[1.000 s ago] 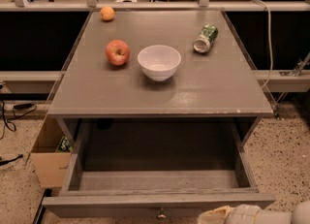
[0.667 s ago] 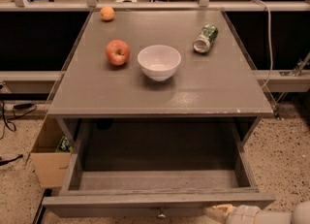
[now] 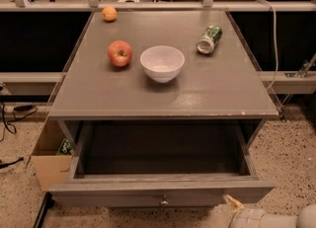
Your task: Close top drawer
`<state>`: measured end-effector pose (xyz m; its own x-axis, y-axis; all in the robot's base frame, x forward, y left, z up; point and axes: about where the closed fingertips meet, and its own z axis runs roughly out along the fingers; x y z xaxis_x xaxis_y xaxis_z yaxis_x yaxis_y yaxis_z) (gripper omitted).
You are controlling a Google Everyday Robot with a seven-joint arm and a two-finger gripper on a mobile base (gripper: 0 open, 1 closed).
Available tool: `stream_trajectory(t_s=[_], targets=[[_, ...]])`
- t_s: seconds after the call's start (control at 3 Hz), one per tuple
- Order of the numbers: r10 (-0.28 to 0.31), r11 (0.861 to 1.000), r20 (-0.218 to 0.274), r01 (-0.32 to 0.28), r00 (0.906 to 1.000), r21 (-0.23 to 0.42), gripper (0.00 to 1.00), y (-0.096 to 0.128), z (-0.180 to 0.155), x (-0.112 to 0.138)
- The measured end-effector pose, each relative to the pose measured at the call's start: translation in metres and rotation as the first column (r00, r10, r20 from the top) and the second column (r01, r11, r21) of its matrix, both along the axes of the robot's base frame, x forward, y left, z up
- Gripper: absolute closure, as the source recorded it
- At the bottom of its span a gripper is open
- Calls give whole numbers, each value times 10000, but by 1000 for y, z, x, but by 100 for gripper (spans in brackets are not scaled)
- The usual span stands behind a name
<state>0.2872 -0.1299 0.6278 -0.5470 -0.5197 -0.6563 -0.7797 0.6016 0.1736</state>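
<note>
Top drawer (image 3: 123,195): wide open, just up-left of tool (image 3: 232,204) (grip state can't tell); approach step, nxt push front inward.

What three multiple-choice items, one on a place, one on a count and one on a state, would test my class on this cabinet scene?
1. Where is the tool?
A) on the tabletop
B) inside the top drawer
C) low at the right, by that drawer's front corner

2. How many fruits lie on the tabletop?
A) one
B) two
C) four

3. The top drawer is:
A) pulled out
B) shut
C) removed

Answers:
1 C, it pokes in at the lower right edge, beside the drawer front.
2 B, an apple and an orange.
3 A, its inside shows below the tabletop.
</note>
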Motion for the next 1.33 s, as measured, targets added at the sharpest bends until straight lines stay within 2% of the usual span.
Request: stream_trajectory(t_s=[0.67, 1.0, 1.33], targets=[[59, 9995, 587, -40, 9983, -325, 47, 1, 4, 8], [125, 9990, 1185, -73, 9929, -440, 70, 5, 11, 21], [301, 9987, 1922, -214, 9809, -471, 99, 16, 18, 45]])
